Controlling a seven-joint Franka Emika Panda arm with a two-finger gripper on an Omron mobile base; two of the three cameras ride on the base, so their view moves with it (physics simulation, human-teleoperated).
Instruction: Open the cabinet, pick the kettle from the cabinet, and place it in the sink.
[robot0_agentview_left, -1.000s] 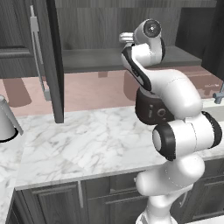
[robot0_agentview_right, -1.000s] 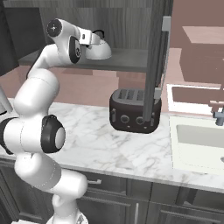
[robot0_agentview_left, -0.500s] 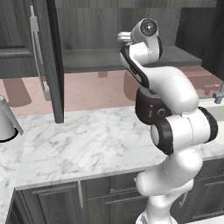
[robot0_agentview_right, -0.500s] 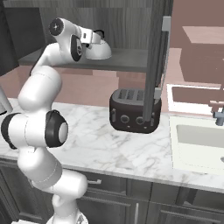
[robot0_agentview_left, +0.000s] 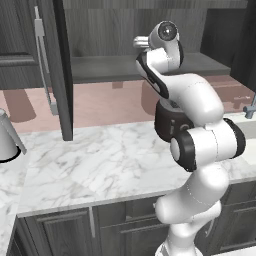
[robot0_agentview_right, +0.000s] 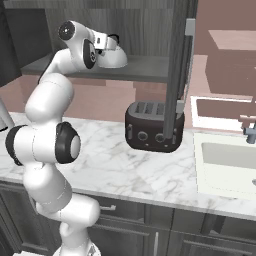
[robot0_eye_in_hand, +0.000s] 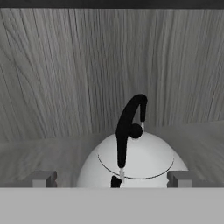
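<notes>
Silver-grey, the kettle (robot0_eye_in_hand: 131, 159) stands on the shelf inside the cabinet (robot0_agentview_right: 177, 75), whose doors are already open, so the first step is done. The gripper (robot0_eye_in_hand: 111, 179) is right at the kettle with its jaws wide apart, one on each side of the dome, holding nothing. Grasping, lifting out and carrying to the sink (robot0_agentview_right: 225, 160) are left. No writing or brand is readable anywhere.
</notes>
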